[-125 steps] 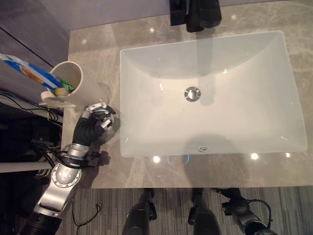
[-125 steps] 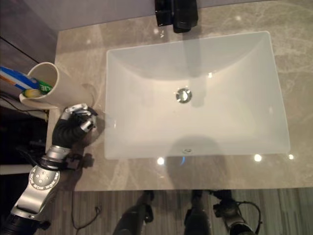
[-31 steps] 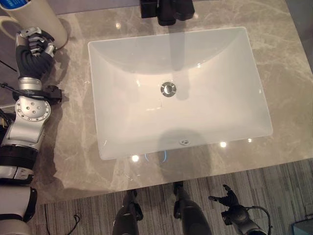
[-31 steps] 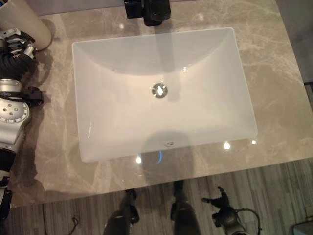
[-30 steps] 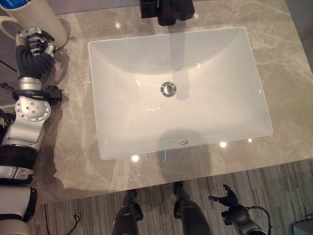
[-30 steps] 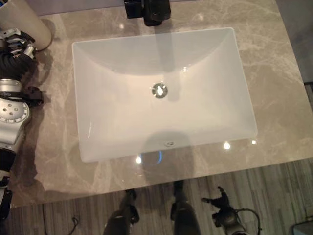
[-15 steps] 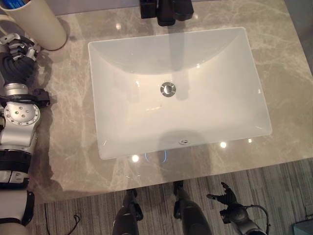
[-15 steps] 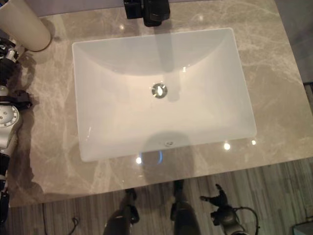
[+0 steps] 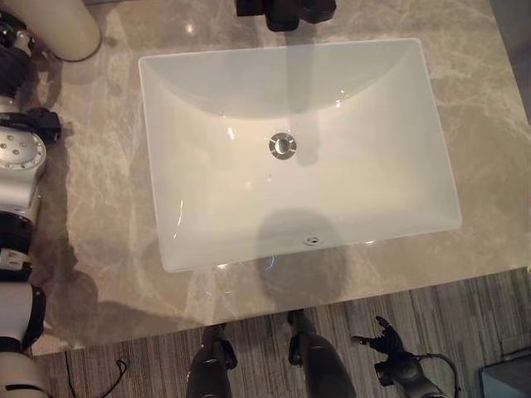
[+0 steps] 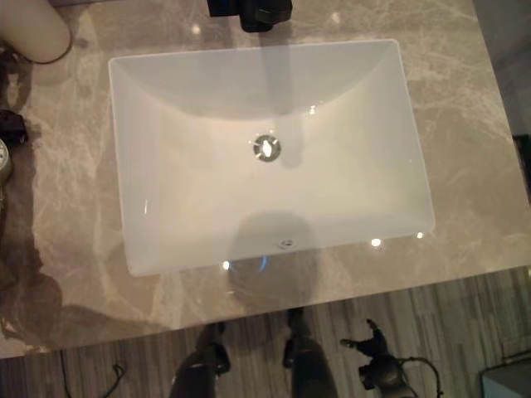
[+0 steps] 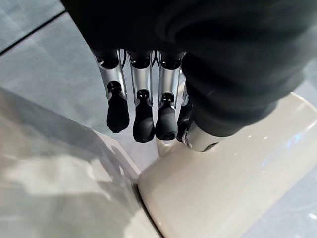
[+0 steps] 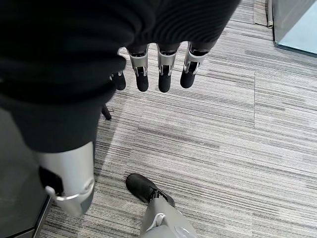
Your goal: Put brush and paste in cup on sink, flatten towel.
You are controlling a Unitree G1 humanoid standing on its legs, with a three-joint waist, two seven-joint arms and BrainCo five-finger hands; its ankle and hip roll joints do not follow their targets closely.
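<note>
A cream cup [image 9: 50, 29] stands at the counter's far left corner, its top cut off by the view's edge. My left hand [image 9: 12, 58] is just beside it at the left edge. In the left wrist view its fingers [image 11: 143, 119] are closed at the cup's handle, with the thumb against the cup's side [image 11: 233, 183]. My right hand [image 9: 384, 348] hangs below the counter's front edge over the floor. The right wrist view shows its fingers [image 12: 161, 74] straight and empty.
A white rectangular sink [image 9: 158, 166] is set in the middle of the grey marble counter [image 9: 91, 166]. A black tap [image 9: 286, 10] stands behind the sink. Striped grey flooring [image 12: 223, 148] lies in front of the counter.
My left hand is still close beside the cup, as it was a second ago. The camera has shifted, so the cup and sink sit higher in the picture.
</note>
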